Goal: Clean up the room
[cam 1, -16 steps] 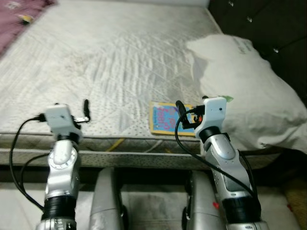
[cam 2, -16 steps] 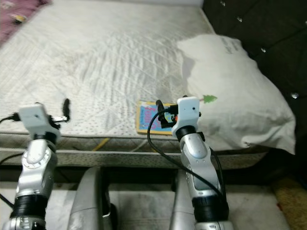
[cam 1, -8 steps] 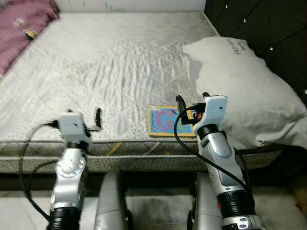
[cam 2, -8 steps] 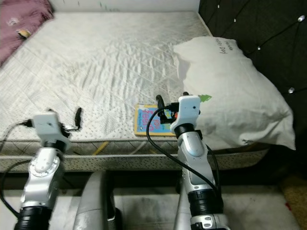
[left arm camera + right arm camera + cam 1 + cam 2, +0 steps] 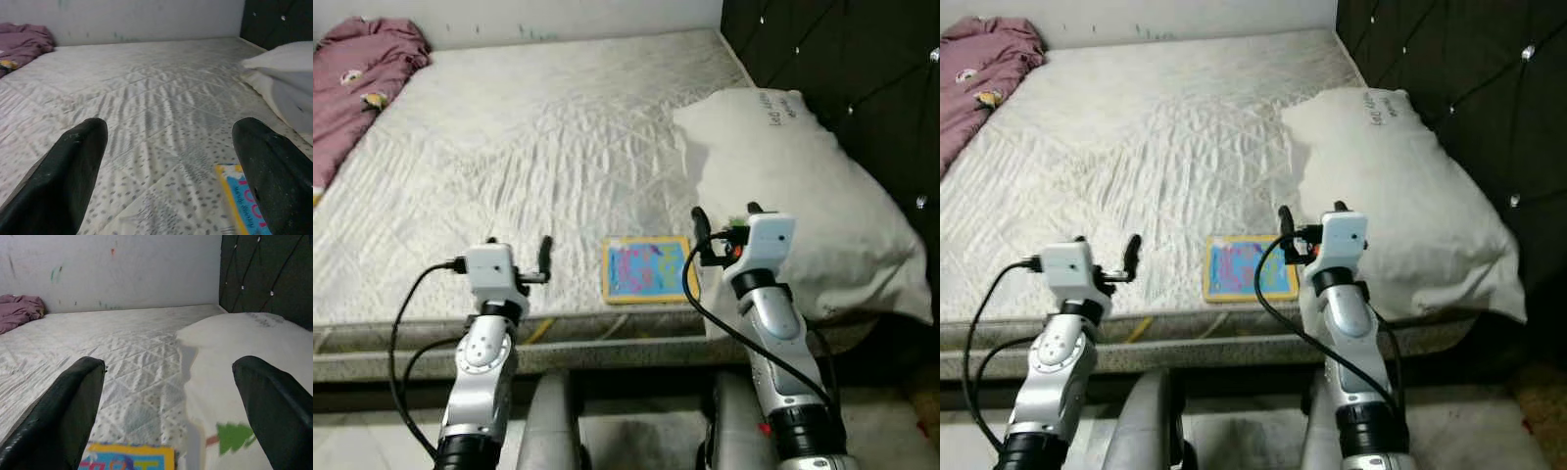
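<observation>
bedroom | bare mattress (image 5: 538,147) | pillow (image 5: 793,186) | tufted headboard (image 5: 842,69)

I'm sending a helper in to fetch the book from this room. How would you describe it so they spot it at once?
Start at the bare white mattress and go to its near edge, just beside the big white pillow by the dark headboard. The book lies flat there, to the left of the right gripper. It is thin, yellow-bordered, with a bright blue cover, the only colourful thing on that side.

Lettering on the pillow (image 5: 783,166) and book (image 5: 644,267) is illegible.
</observation>
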You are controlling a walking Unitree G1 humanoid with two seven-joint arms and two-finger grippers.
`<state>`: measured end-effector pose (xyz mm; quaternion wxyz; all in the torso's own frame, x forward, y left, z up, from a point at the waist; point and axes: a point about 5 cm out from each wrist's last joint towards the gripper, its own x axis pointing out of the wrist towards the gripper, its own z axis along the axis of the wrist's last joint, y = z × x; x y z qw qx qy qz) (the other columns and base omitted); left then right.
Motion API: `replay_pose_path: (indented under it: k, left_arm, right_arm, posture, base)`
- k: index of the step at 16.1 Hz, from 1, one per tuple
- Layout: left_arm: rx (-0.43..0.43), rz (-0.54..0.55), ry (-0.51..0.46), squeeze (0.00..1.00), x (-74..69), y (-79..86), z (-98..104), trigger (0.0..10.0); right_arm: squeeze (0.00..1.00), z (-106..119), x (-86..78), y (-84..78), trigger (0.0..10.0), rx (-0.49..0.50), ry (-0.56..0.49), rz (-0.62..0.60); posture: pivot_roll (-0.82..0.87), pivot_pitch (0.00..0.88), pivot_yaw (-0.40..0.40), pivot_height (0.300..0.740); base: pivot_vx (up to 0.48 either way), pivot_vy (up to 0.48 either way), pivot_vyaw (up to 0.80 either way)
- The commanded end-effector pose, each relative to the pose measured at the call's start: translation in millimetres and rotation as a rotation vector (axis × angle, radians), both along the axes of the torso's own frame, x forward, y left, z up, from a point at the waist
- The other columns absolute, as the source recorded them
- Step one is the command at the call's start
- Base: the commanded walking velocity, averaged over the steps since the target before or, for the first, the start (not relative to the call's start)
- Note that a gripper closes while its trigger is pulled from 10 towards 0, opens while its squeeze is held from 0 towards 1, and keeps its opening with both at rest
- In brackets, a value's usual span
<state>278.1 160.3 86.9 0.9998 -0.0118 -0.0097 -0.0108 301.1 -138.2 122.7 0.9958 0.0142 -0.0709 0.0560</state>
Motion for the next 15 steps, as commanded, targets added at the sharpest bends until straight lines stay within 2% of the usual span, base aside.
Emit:
replay_pose_path:
  k: [1,15]
  left_arm:
    - [0.019,0.001,-0.009,0.0,1.0,3.5,1.4,10.0]
    - [0.019,0.001,-0.009,0.0,1.0,3.5,1.4,10.0]
  right_arm:
    - [0.0,0.7,0.7,0.8,10.0,0.0,-0.005,-0.004]
    - [0.0,0.7,0.7,0.8,10.0,0.0,-0.005,-0.004]
  posture:
    - [-0.02,0.0,0.108,0.666]
    - [-0.02,0.0,0.108,0.666]
  base:
    - [0.0,0.0,0.0]
    - [0.0,0.0,0.0]
